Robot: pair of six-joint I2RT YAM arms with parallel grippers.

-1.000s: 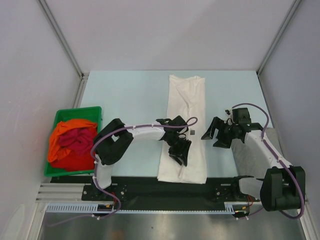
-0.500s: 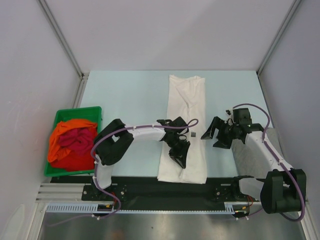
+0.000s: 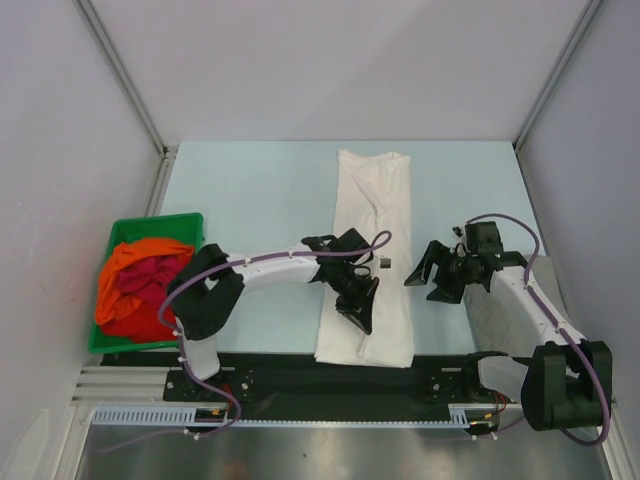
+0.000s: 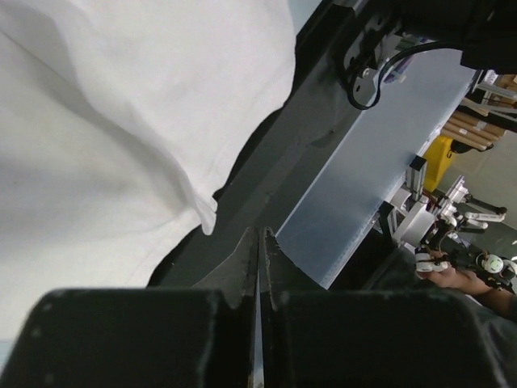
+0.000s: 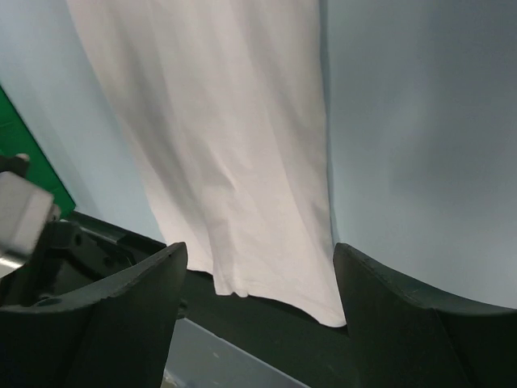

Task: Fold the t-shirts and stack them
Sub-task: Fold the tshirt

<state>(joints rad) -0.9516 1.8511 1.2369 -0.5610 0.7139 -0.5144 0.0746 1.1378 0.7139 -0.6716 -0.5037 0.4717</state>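
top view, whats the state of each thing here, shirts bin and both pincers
white shirt: folded into a long strip, flat, near end over the table edge
orange shirt: crumpled in the bin
dark red shirt: crumpled on the orange one
bright red shirt: crumpled in the bin
grey shirt: flat, partly hidden by the right arm
bin: heaped full
left pincer: shut, empty
right pincer: open, empty

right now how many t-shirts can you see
5: white t-shirt on the table, grey t-shirt under the right arm, orange t-shirt, dark red t-shirt and bright red t-shirt in the green bin; more may be hidden there.
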